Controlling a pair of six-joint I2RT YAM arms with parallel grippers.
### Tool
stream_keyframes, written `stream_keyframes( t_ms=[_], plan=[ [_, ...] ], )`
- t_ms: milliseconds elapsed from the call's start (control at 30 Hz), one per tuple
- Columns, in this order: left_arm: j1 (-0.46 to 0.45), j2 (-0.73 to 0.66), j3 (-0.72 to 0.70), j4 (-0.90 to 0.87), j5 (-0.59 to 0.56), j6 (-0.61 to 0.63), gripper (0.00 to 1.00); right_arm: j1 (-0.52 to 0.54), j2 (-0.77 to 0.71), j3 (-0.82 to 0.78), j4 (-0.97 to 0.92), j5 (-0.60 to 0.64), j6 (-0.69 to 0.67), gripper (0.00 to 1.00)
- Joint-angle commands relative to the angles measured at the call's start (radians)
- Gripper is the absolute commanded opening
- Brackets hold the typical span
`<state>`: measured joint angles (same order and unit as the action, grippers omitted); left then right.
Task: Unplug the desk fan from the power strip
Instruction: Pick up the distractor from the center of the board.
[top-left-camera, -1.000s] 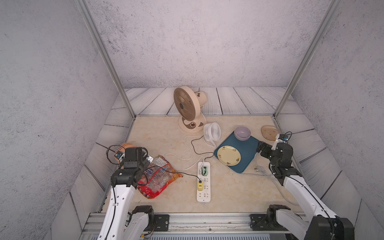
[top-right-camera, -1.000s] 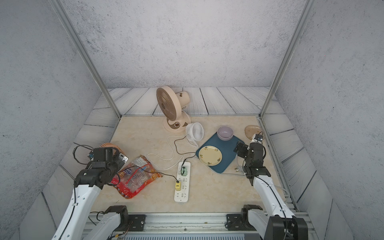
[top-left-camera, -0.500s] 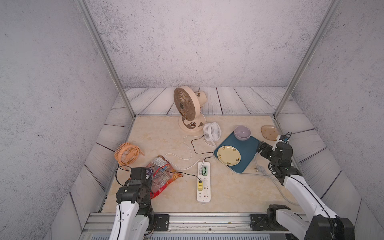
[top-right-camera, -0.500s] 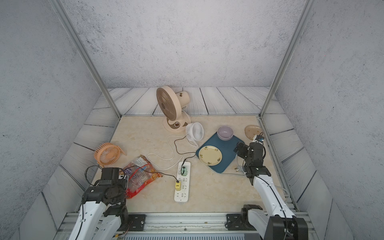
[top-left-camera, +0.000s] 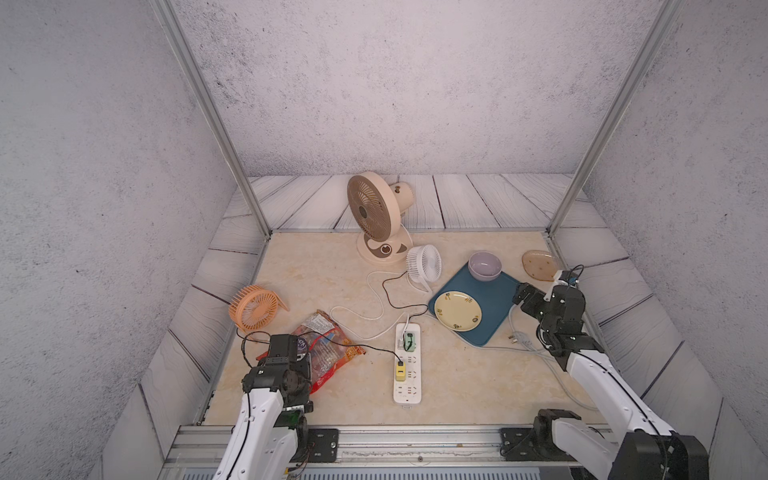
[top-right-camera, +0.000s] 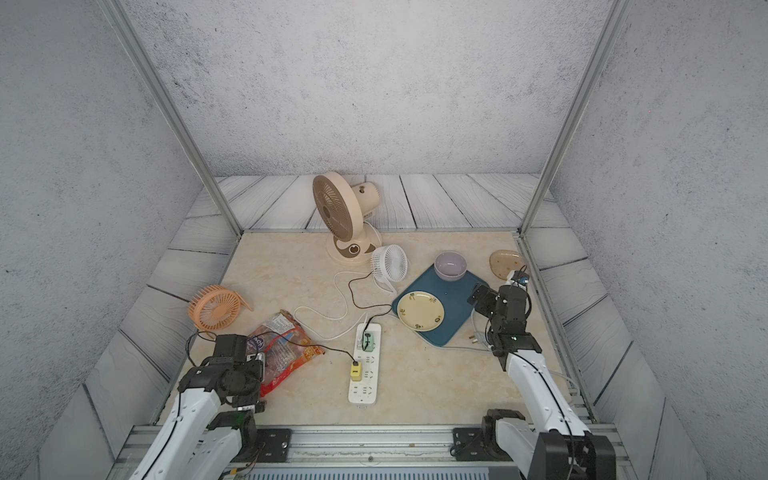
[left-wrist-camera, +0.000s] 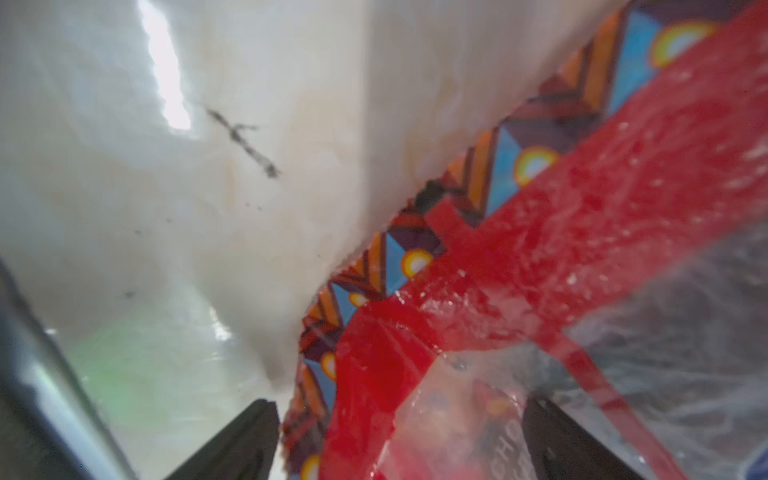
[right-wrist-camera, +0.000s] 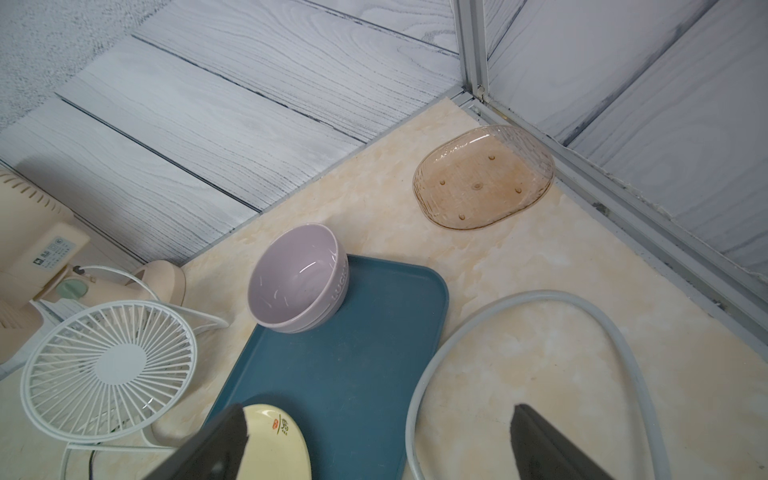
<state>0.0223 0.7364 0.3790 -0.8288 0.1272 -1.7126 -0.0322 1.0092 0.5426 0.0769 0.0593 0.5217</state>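
From my remote station I look down on a cream marble-patterned table (top-left-camera: 457, 374) boxed in by grey walls. The power strip (top-left-camera: 407, 386), a long white bar, lies flat near the front centre, running front to back, between a red snack bag (top-left-camera: 332, 353) on its left and a blue tray (top-left-camera: 494, 307) on its right. A yellow adapter (top-left-camera: 400, 372) sits in its middle sockets and a green plug (top-left-camera: 409, 340) nearer its far end. The beige desk fan (top-left-camera: 376, 220) stands upright at the back of the table, and a white cord (top-left-camera: 357, 318) winds across the table toward the strip's far end. A small white fan (top-left-camera: 424, 262) stands just beside the beige one, and an orange fan (top-left-camera: 253, 307) leans by the left wall. On the tray are a yellow plate (top-left-camera: 457, 310) and a lilac bowl (top-left-camera: 484, 266); an amber glass dish (top-left-camera: 538, 265) rests in the far right corner. In the left wrist view, the left gripper (left-wrist-camera: 399, 401) stands wide, close over the snack bag's red edge; I cannot tell whether it touches. In the right wrist view, the right gripper (right-wrist-camera: 378, 409) is also spread wide and holds nothing, hanging above the tray's edge and a looping pale grey cord (right-wrist-camera: 623, 332).
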Motion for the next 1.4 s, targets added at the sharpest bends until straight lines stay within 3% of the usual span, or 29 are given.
stream_keyframes(
  t_ms=[0,100,267,400,533,633,1033,1367],
  plan=[
    [0.007,0.039,-0.009,0.109,0.037,-0.018,0.99,-0.002,0.007,-0.009,0.019,0.019,-0.001,0.99],
    [0.007,0.068,-0.011,0.142,0.036,-0.027,0.93,-0.002,0.015,-0.002,0.021,0.020,-0.001,0.99],
    [0.008,0.062,0.007,0.110,0.005,-0.031,0.58,-0.002,0.034,0.013,0.023,0.021,-0.003,0.99],
    [0.007,0.019,0.075,-0.034,-0.075,-0.017,0.29,-0.002,0.051,0.024,0.024,0.020,-0.003,0.99],
    [0.007,-0.017,0.158,-0.175,-0.167,-0.009,0.10,-0.002,0.070,0.036,0.027,0.019,0.003,0.99],
    [0.008,-0.018,0.214,-0.249,-0.203,-0.006,0.01,-0.002,0.088,0.047,0.027,0.016,0.009,0.99],
    [0.008,0.185,0.608,-0.646,-0.391,0.046,0.00,-0.002,0.140,0.092,0.015,0.049,0.031,0.99],
    [0.008,0.247,0.879,-0.761,-0.561,0.194,0.00,-0.002,0.171,0.118,0.014,0.089,0.046,0.99]
  ],
)
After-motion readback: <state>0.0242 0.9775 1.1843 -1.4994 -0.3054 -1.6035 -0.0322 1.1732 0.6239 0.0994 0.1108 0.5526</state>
